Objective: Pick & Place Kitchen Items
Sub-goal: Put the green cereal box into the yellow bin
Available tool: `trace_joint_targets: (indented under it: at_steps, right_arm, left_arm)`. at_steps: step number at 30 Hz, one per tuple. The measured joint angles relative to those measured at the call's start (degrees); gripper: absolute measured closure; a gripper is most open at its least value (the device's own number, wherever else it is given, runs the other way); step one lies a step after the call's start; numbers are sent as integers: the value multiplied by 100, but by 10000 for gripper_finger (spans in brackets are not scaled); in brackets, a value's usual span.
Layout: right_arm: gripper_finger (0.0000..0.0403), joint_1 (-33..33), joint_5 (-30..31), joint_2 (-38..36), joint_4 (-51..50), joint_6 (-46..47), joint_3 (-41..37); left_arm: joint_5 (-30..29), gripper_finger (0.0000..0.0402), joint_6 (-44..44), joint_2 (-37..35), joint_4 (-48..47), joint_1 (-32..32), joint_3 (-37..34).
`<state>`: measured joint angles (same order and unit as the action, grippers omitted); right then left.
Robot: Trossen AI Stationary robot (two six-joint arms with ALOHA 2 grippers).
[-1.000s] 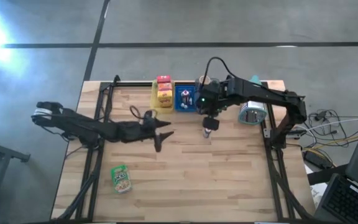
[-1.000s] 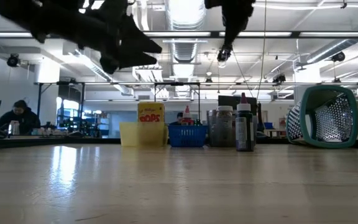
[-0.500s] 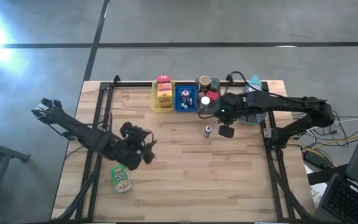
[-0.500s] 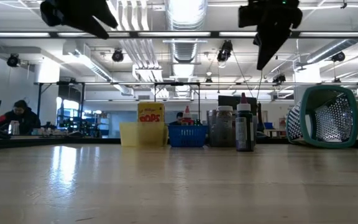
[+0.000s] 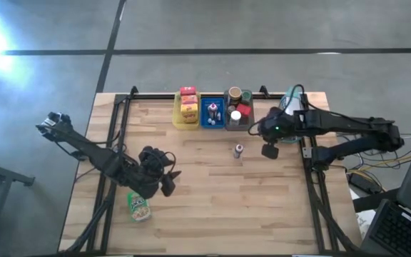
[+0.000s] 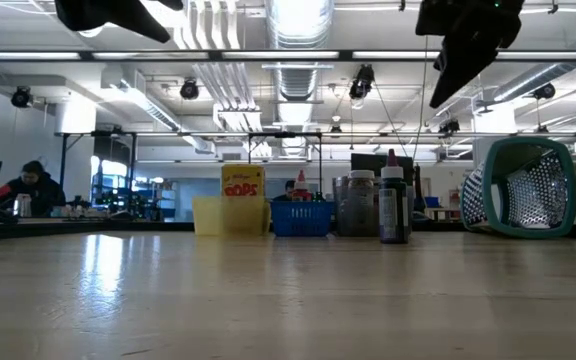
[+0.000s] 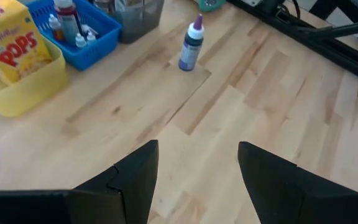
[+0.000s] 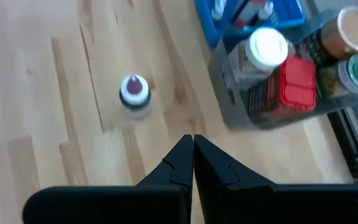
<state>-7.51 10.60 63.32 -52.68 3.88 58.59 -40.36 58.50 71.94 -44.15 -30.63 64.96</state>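
Note:
A small dark bottle (image 5: 239, 150) with a purple-and-white cap stands upright on the table's middle, also in the left wrist view (image 7: 191, 46) and right wrist view (image 8: 134, 91). A green snack pouch (image 5: 139, 205) lies flat near the front left. My left gripper (image 5: 168, 183) hovers open above the table, just far-right of the pouch, with nothing between its fingers (image 7: 197, 171). My right gripper (image 5: 269, 150) hangs shut and empty (image 8: 192, 149), to the right of the bottle.
Along the far edge stand a yellow tray (image 5: 178, 116) with snack boxes, a blue tray (image 5: 213, 123) with vials, and a grey tray (image 8: 241, 115) with jars. A teal basket (image 6: 523, 185) lies on its side at the far right. Bare wood spreads across the near half.
My left gripper has drawn back from the table's middle toward the near left, over by the green pouch, rising and turning as it went. My right gripper, shut throughout, has gone from above the bottle toward the table's right edge. The bottle stands where it was.

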Motion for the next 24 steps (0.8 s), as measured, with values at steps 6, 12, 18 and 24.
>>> trace_joint_targets:
  at_steps: [6, 12, 18, 24]
  right_arm:
    - [394, 0, -108, -579, 667, -156, -472]
    - [394, 7, -1554, -1225, 869, -342, -708]
    - [394, -4, -1648, -1603, 856, -365, -732]
    - [394, 0, -1655, -1686, 854, -402, -732]
  left_arm:
    - [196, 174, 50, 0, -3, -20, -8]
    - [228, 174, 50, 0, -4, -22, -45]
    - [97, 174, 178, -2, 15, -22, -45]
    - [-44, 174, 131, -2, 182, -17, -50]
